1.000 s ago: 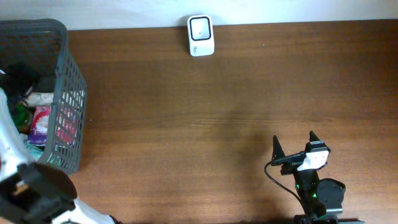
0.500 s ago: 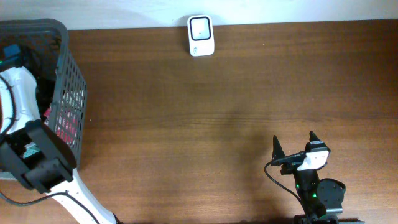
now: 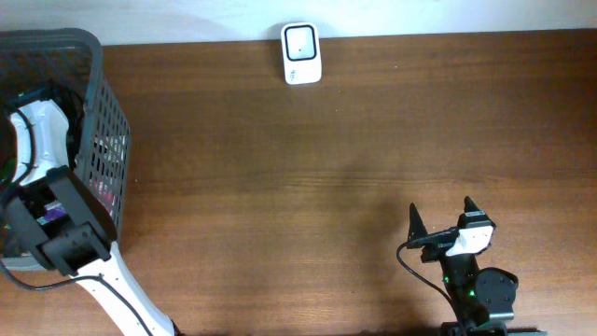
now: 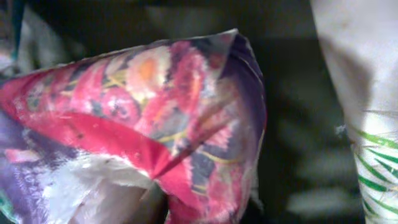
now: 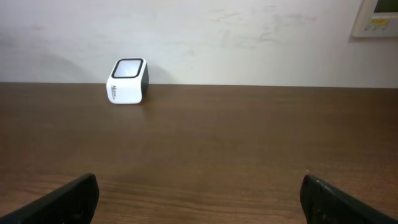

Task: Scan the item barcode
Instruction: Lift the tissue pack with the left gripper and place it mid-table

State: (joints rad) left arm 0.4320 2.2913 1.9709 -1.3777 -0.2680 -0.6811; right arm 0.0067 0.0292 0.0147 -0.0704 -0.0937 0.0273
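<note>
A crumpled packet (image 4: 155, 118), printed in red, pink and purple, fills the left wrist view inside the dark basket (image 3: 104, 121). Its creases run together at the bottom centre, where my left gripper (image 4: 165, 208) is shut on it; the fingers barely show. From overhead the left arm (image 3: 45, 140) reaches down into the basket and hides the gripper and packet. No barcode shows on the packet. The white scanner (image 3: 301, 53) stands at the table's far edge, seen also as the scanner (image 5: 128, 81) ahead of my right gripper (image 5: 199, 196). The right gripper (image 3: 443, 224) rests open and empty at the front right.
A white item with green stripes (image 4: 367, 124) lies beside the packet in the basket. The basket's mesh wall rises at the table's left end. A wall runs behind the scanner, with a panel (image 5: 379, 18) at its upper right.
The left arm swung over the basket and dipped further into it, and its gripper closed on the packet. The right arm has not moved.
</note>
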